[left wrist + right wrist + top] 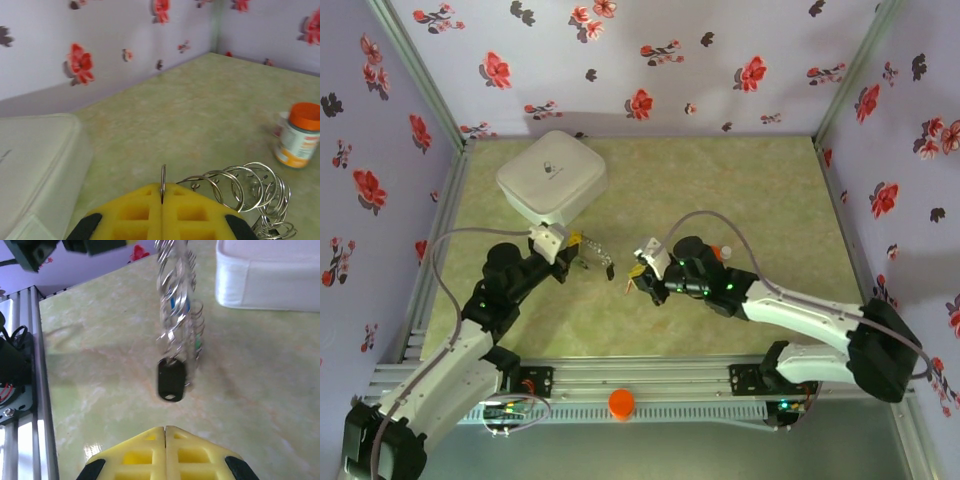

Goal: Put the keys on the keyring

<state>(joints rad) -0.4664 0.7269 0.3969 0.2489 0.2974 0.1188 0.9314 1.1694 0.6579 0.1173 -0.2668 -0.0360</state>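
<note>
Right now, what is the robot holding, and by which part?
Left gripper pinches the keyring by its wire edge; right gripper looks shut on a thin reddish thing.

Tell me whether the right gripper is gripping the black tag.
No, the black tag hangs apart from the right gripper, whose fingers are shut together.

Robot test cell, floral walls (650, 60), aluminium rails (650, 378)

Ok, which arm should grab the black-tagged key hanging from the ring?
Right, probably. The left gripper is shut on the keyring, holding it up; the right gripper holds a thin reddish thing, and the black-tagged key hangs just ahead of it.
</note>
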